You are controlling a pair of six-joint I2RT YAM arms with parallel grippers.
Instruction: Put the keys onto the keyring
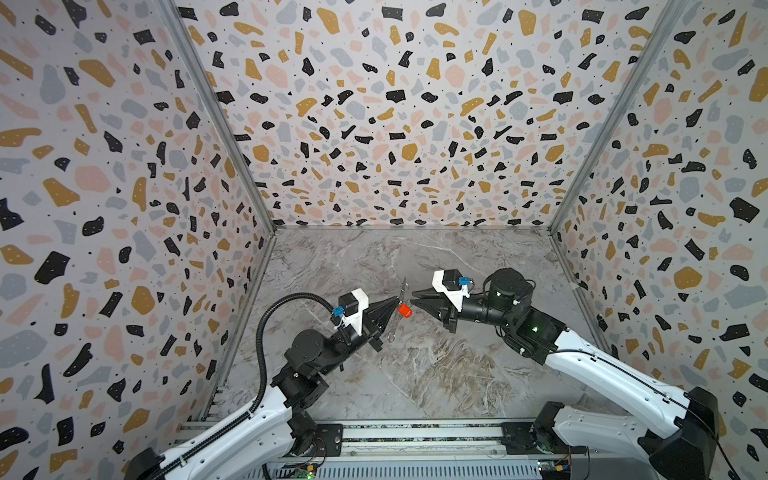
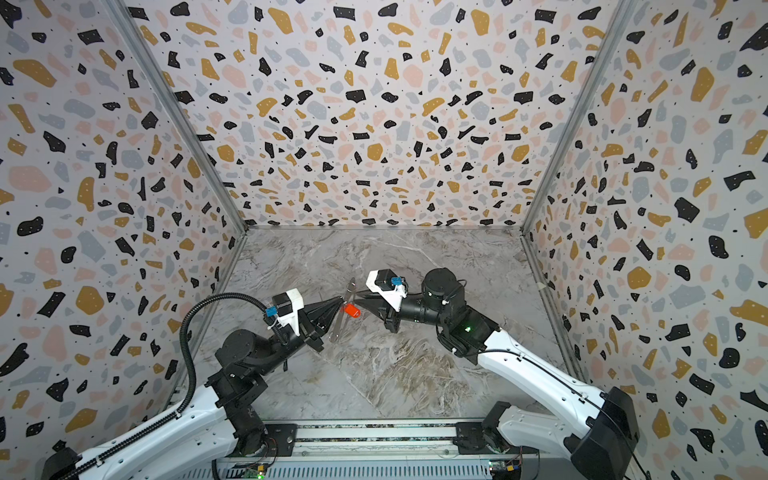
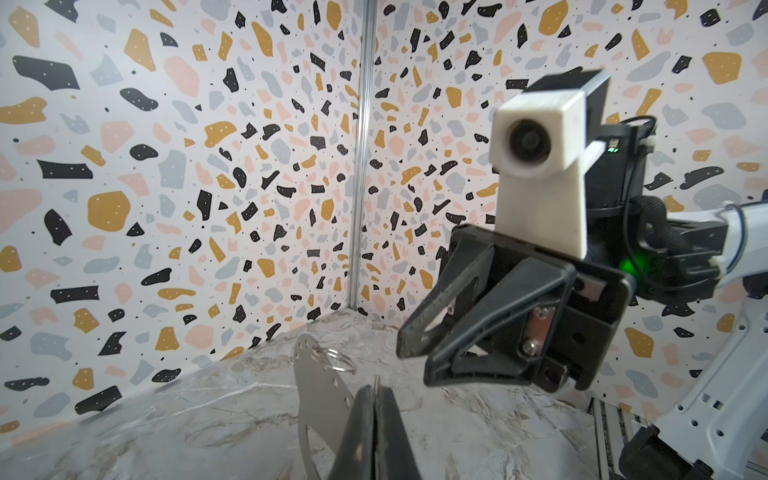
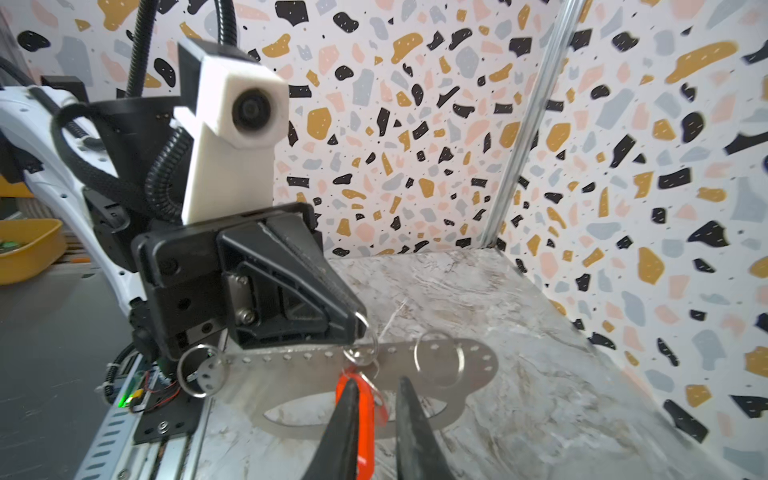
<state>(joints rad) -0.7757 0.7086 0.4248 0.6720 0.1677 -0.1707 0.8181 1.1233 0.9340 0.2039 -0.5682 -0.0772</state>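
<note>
The keyring is a flat grey metal plate with a long hole, hanging on edge above the marble floor; it also shows as a thin strip in both top views and as a broad shape in the left wrist view. My left gripper is shut on a small split ring on the plate's edge. A key's red tag dangles below that ring. My right gripper is open with its fingers just short of the tag. The key's metal blade is too small to make out.
Other wire rings hang on the keyring. Terrazzo-patterned walls close in three sides. A metal rail runs along the front. A yellow bin sits outside behind the left arm.
</note>
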